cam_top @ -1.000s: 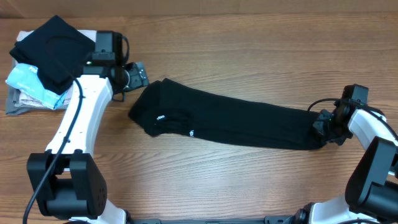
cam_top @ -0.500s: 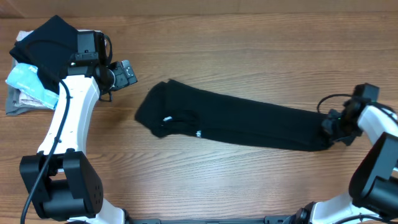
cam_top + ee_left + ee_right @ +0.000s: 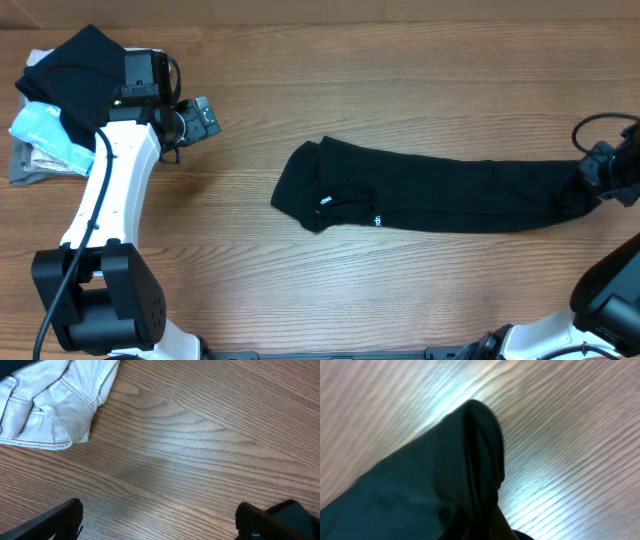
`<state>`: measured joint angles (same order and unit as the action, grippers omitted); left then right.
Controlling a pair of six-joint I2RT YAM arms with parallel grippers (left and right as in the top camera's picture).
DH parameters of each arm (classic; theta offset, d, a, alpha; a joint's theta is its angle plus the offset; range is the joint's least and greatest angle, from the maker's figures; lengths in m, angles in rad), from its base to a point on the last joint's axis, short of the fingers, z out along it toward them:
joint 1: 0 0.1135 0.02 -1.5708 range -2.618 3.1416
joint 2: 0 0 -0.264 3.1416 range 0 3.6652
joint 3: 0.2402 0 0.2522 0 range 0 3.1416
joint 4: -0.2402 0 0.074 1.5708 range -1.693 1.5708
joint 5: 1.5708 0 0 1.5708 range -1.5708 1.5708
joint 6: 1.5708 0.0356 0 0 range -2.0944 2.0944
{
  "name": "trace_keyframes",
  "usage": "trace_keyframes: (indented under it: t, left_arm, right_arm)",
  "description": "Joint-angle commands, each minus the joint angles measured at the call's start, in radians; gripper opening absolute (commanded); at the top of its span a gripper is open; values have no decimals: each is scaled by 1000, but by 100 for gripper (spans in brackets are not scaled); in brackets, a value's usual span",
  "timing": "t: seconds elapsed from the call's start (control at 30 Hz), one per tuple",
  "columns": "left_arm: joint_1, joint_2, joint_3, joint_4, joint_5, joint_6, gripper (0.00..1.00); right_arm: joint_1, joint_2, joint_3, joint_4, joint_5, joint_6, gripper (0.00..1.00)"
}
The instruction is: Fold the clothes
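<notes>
2 arms share the job, yet only 1 has cloth in it. The black shirt [image 3: 440, 190] lies on the table [image 3: 400, 70] as a long, narrow band, already doubled lengthwise, running from the middle out to the right edge. Its small white tag [image 3: 324, 198] shows near the bunched left end. The right gripper [image 3: 588, 192] is clenched on the band's far right end, at the edge of the overhead view. Its wrist camera is blurred and shows only dark fabric [image 3: 430, 480] rising from the wood, so how much cloth is pinched is probably not much, though I cannot be sure. The left gripper [image 3: 203, 118] hangs with its jaws spread wide and nothing between them, well apart from the shirt. It is close to the stack of folded garments [image 3: 55, 110], with a pale garment [image 3: 50, 400] showing in its wrist view.

Judging by this, the step in hand is laying the band out straight before the crosswise fold. The next move calls for the right arm alone to carry its end back over onto the rest of the band.
</notes>
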<state>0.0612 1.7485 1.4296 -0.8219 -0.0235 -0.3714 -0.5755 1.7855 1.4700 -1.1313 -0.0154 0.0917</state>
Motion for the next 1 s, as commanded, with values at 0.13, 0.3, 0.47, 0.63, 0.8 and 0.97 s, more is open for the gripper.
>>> trace_keyframes:
  t: [0.13,0.3,0.47,0.63,0.8,0.97]
  left_arm:
    - [4,-16,14,3,-10,-14,100]
    - [4,-16,14,3,-10,-14,100]
    - [4,-16,14,3,-10,-14,100]
    - [4,-16,14,3,-10,-14,100]
    - [4,-16,14,3,-10,-14,100]
    - [4,-16,14,3,-10,-14,100]
  right_arm:
    - [145,-29,146,-133,-146,-14,4]
    - [283,-50,151,-181,-201,-13,4]
    - [413,-48,140,-191,-212,-8,4]
    - [516,-48,117,-183,-225,39,4]
    - [603,-37,72,-151,-225,52,4]
    - [676,-21,11,-49,-226,100,4]
